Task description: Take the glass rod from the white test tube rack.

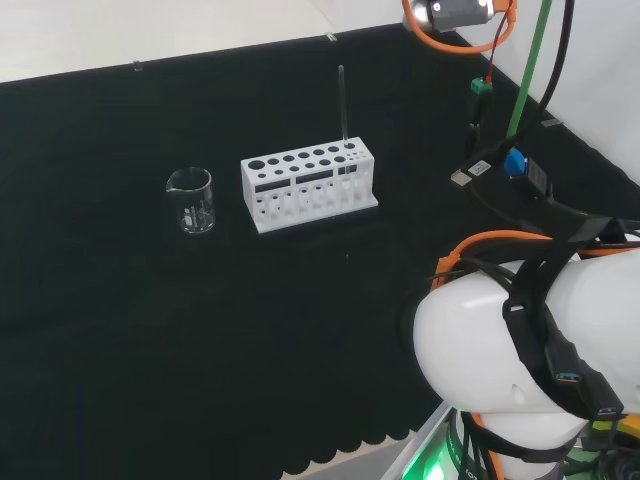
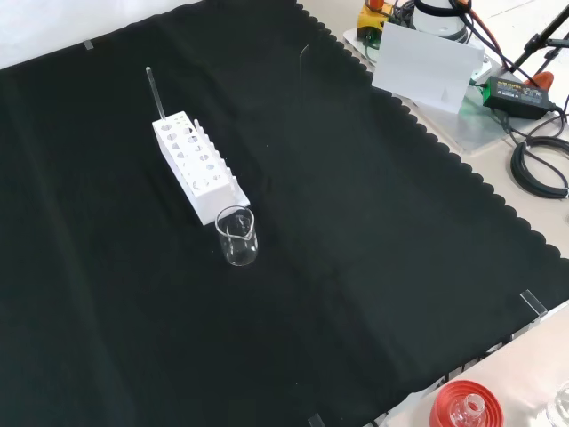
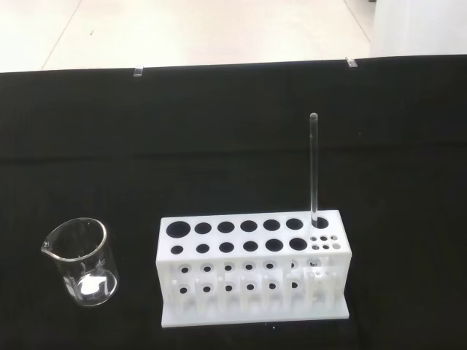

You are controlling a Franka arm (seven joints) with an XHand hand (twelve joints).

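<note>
The glass rod (image 1: 342,103) stood upright in the white test tube rack (image 1: 308,186), in the last big hole at the rack's end, and nothing touched it. In the head view this was the right end of the rack; in the front view it was the far end, where the rod (image 2: 156,92) rose above the rack (image 2: 197,165).

The bench (image 1: 120,330) was covered with black cloth, and its near edge in the head view had a scalloped border. The white links of the arm (image 1: 530,350) were at the lower right corner of the head view, well apart from the rack. The state of the hand I cannot tell.

The rack stood toward the far side of the bench in the head view, with its other bigger round holes empty. In the wrist view the rod (image 3: 314,169) went into the last big hole of the rack's back row.

A small clear beaker (image 1: 190,200) stood near the other end of the rack, upright and not touching it. It looked empty in the wrist view (image 3: 82,261).
</note>
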